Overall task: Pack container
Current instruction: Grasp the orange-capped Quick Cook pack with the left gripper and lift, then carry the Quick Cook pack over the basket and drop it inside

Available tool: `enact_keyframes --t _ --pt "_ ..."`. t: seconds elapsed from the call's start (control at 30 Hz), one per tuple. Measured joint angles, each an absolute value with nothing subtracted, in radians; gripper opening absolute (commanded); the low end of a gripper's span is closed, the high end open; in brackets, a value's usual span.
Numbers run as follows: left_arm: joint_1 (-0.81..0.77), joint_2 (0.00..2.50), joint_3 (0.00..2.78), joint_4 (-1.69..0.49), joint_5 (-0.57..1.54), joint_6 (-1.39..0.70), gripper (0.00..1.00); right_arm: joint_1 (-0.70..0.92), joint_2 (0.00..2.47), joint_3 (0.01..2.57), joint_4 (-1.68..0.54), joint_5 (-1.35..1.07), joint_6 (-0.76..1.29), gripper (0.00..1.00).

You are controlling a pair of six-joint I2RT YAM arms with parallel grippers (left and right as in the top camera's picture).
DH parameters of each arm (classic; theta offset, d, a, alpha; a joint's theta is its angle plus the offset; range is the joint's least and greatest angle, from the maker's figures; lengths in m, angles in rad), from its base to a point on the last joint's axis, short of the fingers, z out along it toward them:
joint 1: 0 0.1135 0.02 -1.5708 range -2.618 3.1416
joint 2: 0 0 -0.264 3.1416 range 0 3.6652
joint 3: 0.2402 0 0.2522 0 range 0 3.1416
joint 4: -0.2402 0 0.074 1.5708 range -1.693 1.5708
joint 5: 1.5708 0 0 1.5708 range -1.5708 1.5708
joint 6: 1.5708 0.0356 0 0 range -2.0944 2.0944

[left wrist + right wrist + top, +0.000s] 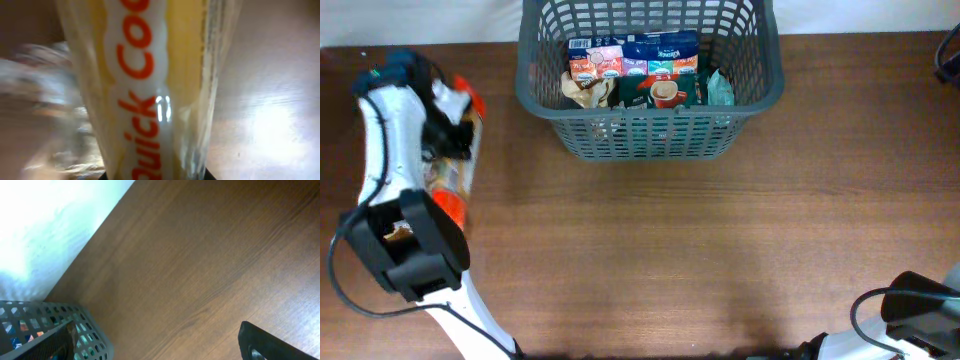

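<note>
Well, container seen from above: the dark grey container (650, 135) stands at the far middle of the table (700, 250), with cartons and packets (632, 55) bunched inside it.
Left gripper from above: the left gripper (448, 125) is clamped on a clear and orange packet (452, 178) held up well left of the container.
Right arm from above: the right arm (920, 320) sits at the near right corner.
Left wrist view: the packet (145, 75) fills the view, orange letters on white and yellow; just the dark tips of both fingers show at the bottom edge.
Right wrist view: bare wood, with a corner of the container (50, 317) at lower left.
Right gripper: of the right gripper (260, 342) both dark fingers show, wide apart, so it is open.
</note>
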State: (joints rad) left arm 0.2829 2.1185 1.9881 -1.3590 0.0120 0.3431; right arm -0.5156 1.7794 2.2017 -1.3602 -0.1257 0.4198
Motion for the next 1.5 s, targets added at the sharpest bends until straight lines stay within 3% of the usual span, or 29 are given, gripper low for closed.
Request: enact_keyframes --t 0.23,0.37,0.63,0.87,1.2,1.5 --pt "0.277 2.024 2.498 -1.426 0.019 0.364 0.02 -0.516 1.779 2.201 -1.357 -0.126 0.420 0.99" --pt "0.217 1.904 2.660 -1.428 0.076 0.537 0.01 -0.516 1.779 2.201 -1.358 -0.126 0.419 0.99" --pt "-0.194 1.748 2.725 -1.424 0.123 1.013 0.02 -0.516 1.779 2.201 -1.358 -0.126 0.421 0.99" --pt "-0.477 1.915 2.725 -1.386 -0.129 1.221 0.02 -0.516 1.779 2.201 -1.358 -0.126 0.420 0.99" --pt "-0.505 2.333 2.707 -1.209 -0.255 1.206 0.01 -0.516 1.779 2.201 -1.357 -0.126 0.421 0.99" --pt "-0.490 2.486 2.701 -1.179 -0.259 1.073 0.02 -0.516 1.779 2.201 -1.357 -0.126 0.421 0.99"
